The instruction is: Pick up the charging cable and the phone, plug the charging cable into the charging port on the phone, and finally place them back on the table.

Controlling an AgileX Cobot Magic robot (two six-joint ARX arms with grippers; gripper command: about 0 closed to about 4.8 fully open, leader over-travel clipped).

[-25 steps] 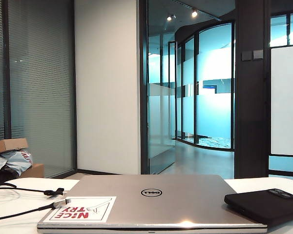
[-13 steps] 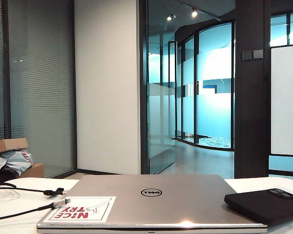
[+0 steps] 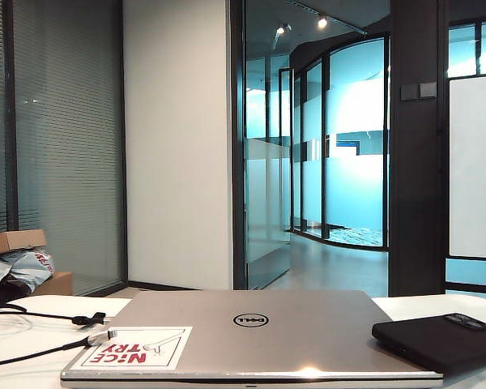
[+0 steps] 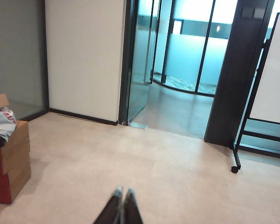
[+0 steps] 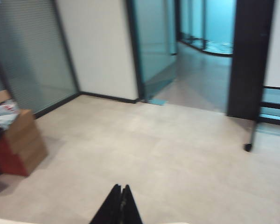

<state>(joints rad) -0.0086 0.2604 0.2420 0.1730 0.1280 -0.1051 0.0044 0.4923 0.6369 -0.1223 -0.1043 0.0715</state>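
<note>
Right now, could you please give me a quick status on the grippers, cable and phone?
Left gripper and right gripper shut, empty. Charging cable and phone untouched on table, laptop between them.

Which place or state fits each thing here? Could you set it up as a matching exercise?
Things:
1. thin black charging cable
2. flat black matte phone
3. left gripper
4. red-and-white sticker

Places or states:
A. on the silver laptop lid
B. shut, seen only in its wrist view, above the floor
C. table's left side
D. right of the laptop

Pairs: 1-C, 2-D, 3-B, 4-A
</note>
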